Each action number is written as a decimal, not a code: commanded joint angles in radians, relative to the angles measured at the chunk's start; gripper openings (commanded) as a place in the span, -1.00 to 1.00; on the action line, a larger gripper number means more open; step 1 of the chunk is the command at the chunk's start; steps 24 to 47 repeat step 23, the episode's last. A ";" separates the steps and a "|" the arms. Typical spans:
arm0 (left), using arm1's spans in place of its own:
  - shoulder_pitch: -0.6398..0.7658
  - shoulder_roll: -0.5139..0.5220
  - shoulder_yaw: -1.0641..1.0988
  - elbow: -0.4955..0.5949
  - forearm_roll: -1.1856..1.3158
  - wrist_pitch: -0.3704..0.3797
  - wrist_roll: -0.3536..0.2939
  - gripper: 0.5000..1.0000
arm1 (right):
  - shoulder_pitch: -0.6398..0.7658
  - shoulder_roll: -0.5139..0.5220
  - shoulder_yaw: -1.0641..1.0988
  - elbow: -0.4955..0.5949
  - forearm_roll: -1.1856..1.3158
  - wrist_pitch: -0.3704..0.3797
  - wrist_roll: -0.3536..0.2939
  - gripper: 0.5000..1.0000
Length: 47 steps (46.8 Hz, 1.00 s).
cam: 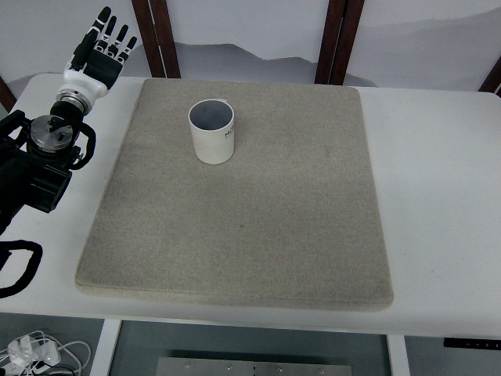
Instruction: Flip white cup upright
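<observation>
The one white cup [211, 131] stands mouth-up on the single grey mat [235, 235], upper centre of the frame, so the flip looks done. The left robot hand [100, 48], upper left over the bench [438, 196], is spread and empty; nothing seems left but resting clear.

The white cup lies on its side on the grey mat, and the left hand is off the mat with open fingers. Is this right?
Not quite. The top view shows the white cup standing upright, opening upward, on the grey mat. The left hand is indeed off the mat, fingers open.
</observation>
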 commanded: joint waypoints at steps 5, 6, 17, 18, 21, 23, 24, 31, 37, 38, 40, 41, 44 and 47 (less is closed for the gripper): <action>0.000 -0.016 0.007 0.003 0.017 0.022 -0.009 0.99 | 0.000 0.000 0.006 0.000 0.000 0.003 -0.003 0.81; 0.000 -0.016 0.011 0.003 0.019 0.027 -0.009 0.99 | 0.000 0.000 0.006 0.000 0.000 0.005 -0.003 0.81; -0.011 -0.027 0.031 0.015 0.071 0.041 -0.023 0.99 | 0.000 0.000 0.006 0.000 0.000 0.006 -0.005 0.81; -0.011 -0.027 0.031 0.015 0.080 0.041 -0.023 0.99 | -0.001 0.000 0.006 0.000 0.000 0.006 -0.005 0.81; -0.011 -0.025 0.031 0.015 0.106 0.041 -0.026 0.99 | -0.001 0.000 0.006 0.000 0.000 0.006 -0.005 0.81; -0.011 -0.025 0.031 0.017 0.118 0.041 -0.032 0.99 | -0.001 0.000 0.006 0.000 0.000 0.006 -0.005 0.81; -0.011 -0.025 0.031 0.017 0.118 0.041 -0.032 0.99 | -0.001 0.000 0.006 0.000 0.000 0.006 -0.005 0.81; -0.011 -0.025 0.031 0.017 0.118 0.041 -0.032 0.99 | -0.001 0.000 0.006 0.000 0.000 0.006 -0.005 0.81; -0.011 -0.025 0.031 0.017 0.118 0.041 -0.032 0.99 | -0.001 0.000 0.006 0.000 0.000 0.006 -0.005 0.81; -0.011 -0.025 0.031 0.017 0.118 0.041 -0.032 0.99 | -0.001 0.000 0.006 0.000 0.000 0.006 -0.005 0.81; -0.011 -0.025 0.031 0.017 0.118 0.041 -0.032 0.99 | -0.001 0.000 0.006 0.000 0.000 0.006 -0.005 0.81; -0.011 -0.025 0.031 0.017 0.118 0.041 -0.032 0.99 | -0.001 0.000 0.006 0.000 0.000 0.006 -0.005 0.81; -0.011 -0.025 0.031 0.017 0.118 0.041 -0.032 0.99 | -0.001 0.000 0.006 0.000 0.000 0.006 -0.005 0.81; -0.011 -0.025 0.031 0.017 0.118 0.041 -0.032 0.99 | -0.001 0.000 0.006 0.000 0.000 0.006 -0.005 0.81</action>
